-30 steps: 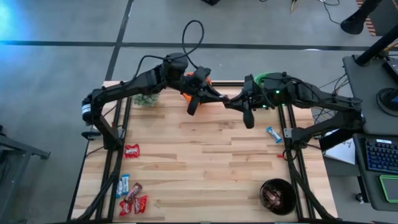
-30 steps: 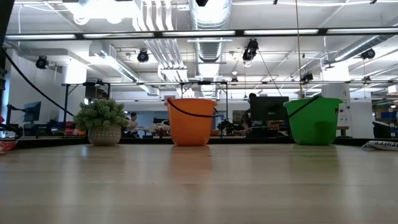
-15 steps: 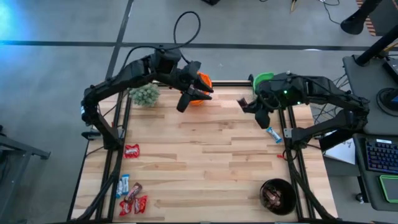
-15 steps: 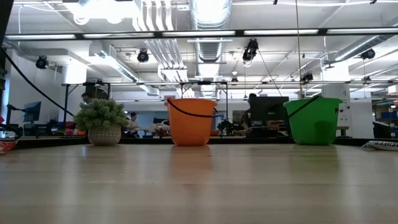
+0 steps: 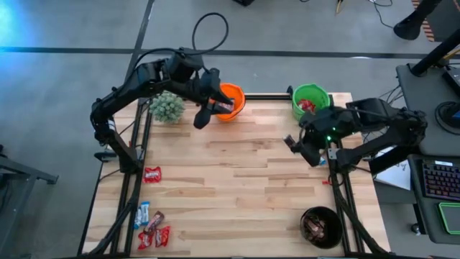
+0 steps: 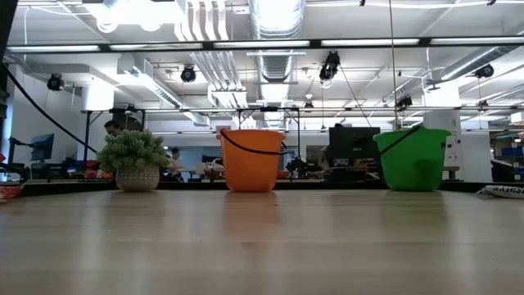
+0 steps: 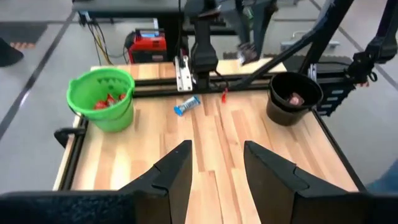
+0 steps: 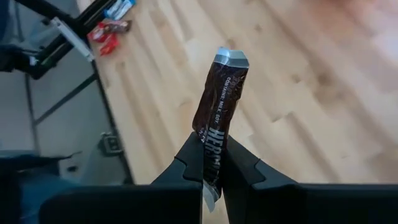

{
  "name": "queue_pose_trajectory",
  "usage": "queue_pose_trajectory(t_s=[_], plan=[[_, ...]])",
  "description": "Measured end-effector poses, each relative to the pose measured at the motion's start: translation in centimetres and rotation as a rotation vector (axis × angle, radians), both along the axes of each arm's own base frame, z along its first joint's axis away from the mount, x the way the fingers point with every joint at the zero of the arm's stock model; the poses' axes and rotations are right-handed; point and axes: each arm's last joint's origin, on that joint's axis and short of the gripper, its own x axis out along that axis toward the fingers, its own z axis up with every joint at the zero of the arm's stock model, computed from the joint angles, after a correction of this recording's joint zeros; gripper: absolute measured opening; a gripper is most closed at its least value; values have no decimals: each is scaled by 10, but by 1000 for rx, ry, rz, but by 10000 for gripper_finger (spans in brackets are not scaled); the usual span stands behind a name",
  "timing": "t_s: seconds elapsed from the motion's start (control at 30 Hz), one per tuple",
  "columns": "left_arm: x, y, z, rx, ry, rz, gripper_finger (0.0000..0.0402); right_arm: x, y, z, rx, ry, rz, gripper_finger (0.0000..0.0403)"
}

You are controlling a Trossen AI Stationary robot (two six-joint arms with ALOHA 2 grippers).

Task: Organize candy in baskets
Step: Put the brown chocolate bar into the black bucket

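Over the counter's [image 5: 237,173] right side, right gripper [image 8: 211,163] is clamped on a dark brown candy bar [image 8: 219,118], wrapper sticking out past the fingers, held above the wood, near the light blue candy [image 5: 317,155] lying by the right edge. Left gripper [image 5: 203,115] sits at the back, just beside the orange basket [image 5: 231,102], fingers [image 7: 171,171] apart, nothing between them. Green basket [image 5: 310,99] at back right has red candy inside; black basket [image 5: 320,226] at front right holds brown candy. Front-left corner has a loose pile of candy [image 5: 152,232] in red, blue and brown wrappers, one more red candy [image 5: 152,173] a bit farther back. Fuzzy plant [image 5: 167,108] stands left of the orange basket.
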Motion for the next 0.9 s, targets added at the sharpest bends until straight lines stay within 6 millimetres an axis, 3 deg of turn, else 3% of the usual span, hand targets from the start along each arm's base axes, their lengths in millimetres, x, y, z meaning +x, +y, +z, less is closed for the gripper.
queue_pose_trajectory(t_s=[0.47,0.9], plan=[[-1,-2,-14,-27,100,-17,127,-13,59,-4,202,93,58,13],[-3,-2,-16,-25,130,-26,127,-14,135,-33,216,327,71,13]])
